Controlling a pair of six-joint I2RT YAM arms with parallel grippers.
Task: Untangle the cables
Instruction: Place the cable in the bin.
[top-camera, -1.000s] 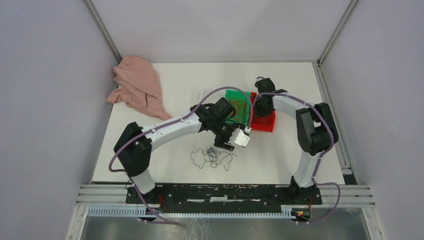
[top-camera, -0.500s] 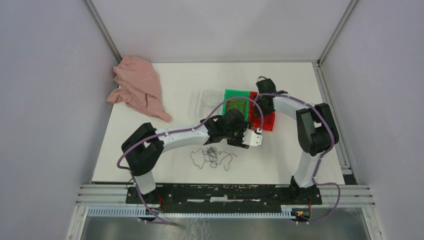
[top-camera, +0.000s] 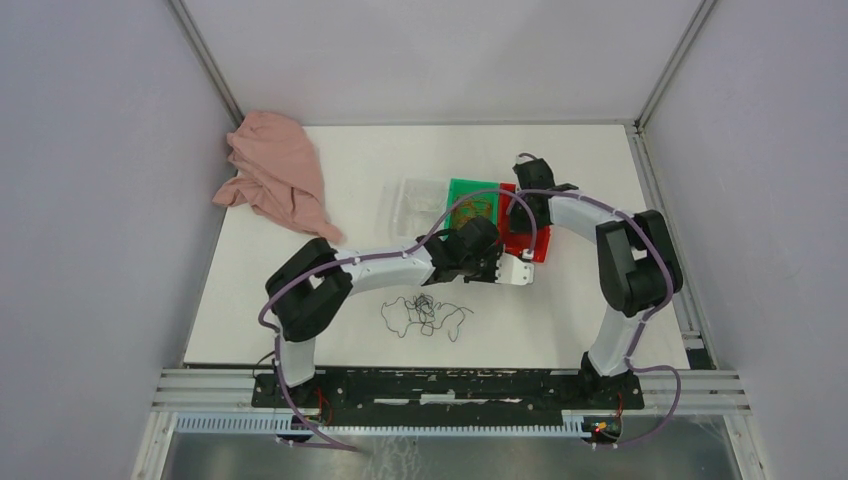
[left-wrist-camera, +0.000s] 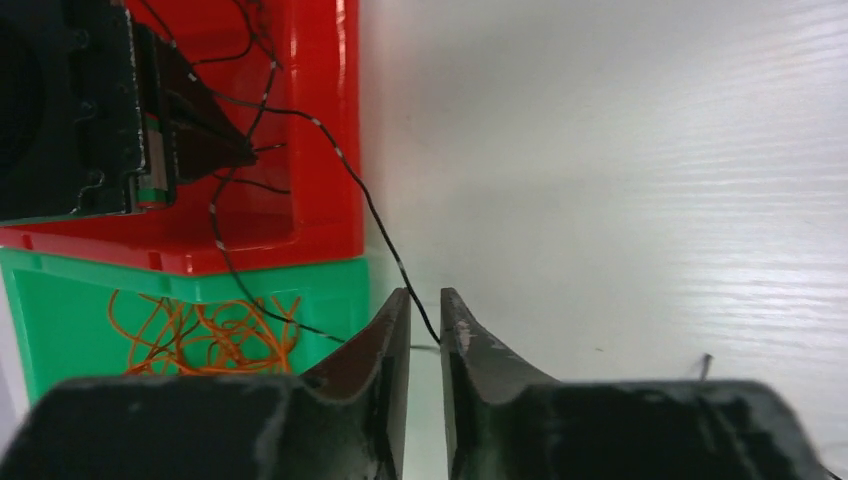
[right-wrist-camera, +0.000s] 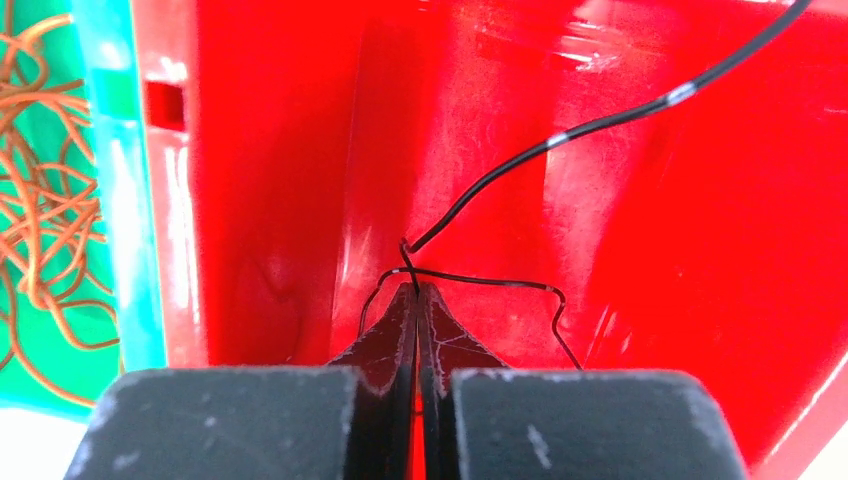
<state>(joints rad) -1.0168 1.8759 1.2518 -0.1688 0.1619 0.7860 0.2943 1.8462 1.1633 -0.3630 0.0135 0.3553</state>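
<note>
The walls of the red and green bins crowd the left gripper (left-wrist-camera: 424, 296), slightly spread astride the black cable (left-wrist-camera: 375, 215); the right gripper (right-wrist-camera: 417, 288) pinches it inside the red one.

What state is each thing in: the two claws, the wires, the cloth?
Left gripper: almost closed, black wire entering the narrow gap; grip unclear.
Right gripper: shut on the black wire, inside the red box.
Black wire: strung over the red box's rim between both grippers.
Orange wires: coiled in the green box.
Wire tangle: loose on the table.
Pink cloth: crumpled.
</note>
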